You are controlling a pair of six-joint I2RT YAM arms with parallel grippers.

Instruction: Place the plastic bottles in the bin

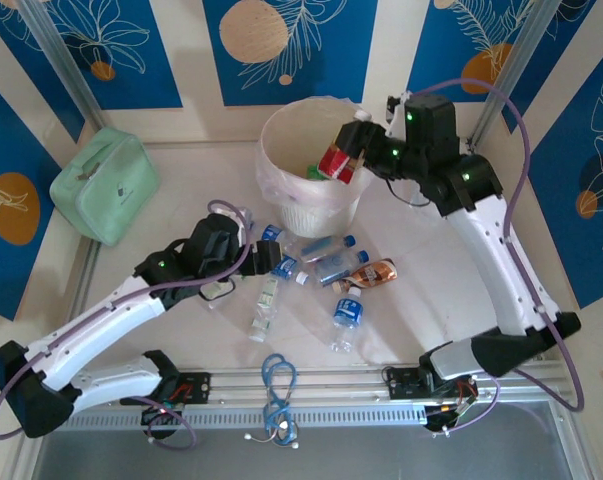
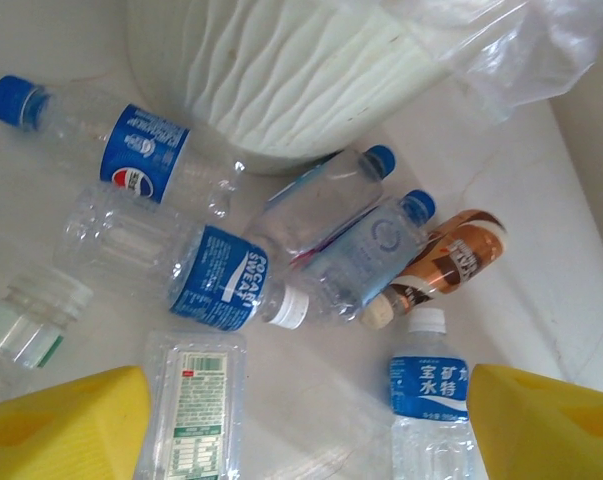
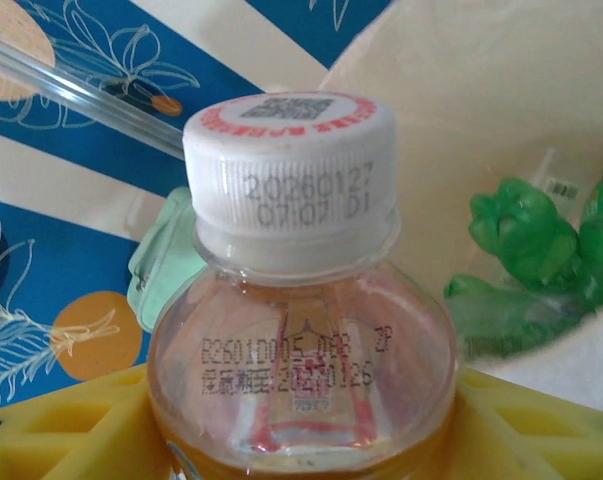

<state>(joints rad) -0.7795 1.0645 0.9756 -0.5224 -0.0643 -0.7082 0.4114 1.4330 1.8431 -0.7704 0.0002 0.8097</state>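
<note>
Right gripper (image 1: 353,152) pinches a red bottle (image 1: 335,163) over the bin (image 1: 281,135), at its three o'clock rim. Best carry it inward before release. Left gripper (image 1: 269,262), fingers (image 2: 71,425) spread, hovers over loose bottles (image 1: 333,268) at the bin's six o'clock.

- My right tool (image 3: 301,430) had yellow pads (image 3: 61,430); its clear bottle (image 3: 301,340) wore a white cap ringed in red.
- My left tool (image 2: 303,425) had yellow pads too.
- The bin (image 1: 316,212) was cream and ribbed, with a clear liner and green bottles (image 3: 526,235) inside.
- The loose bottles (image 2: 146,155) were clear with blue labels and blue or white caps; one brown bottle (image 2: 456,260) had white swirls.
- The pouch (image 1: 106,185) was mint green.
- The backdrop (image 1: 131,50) was striped blue and cream, with orange discs and white leaf outlines.
</note>
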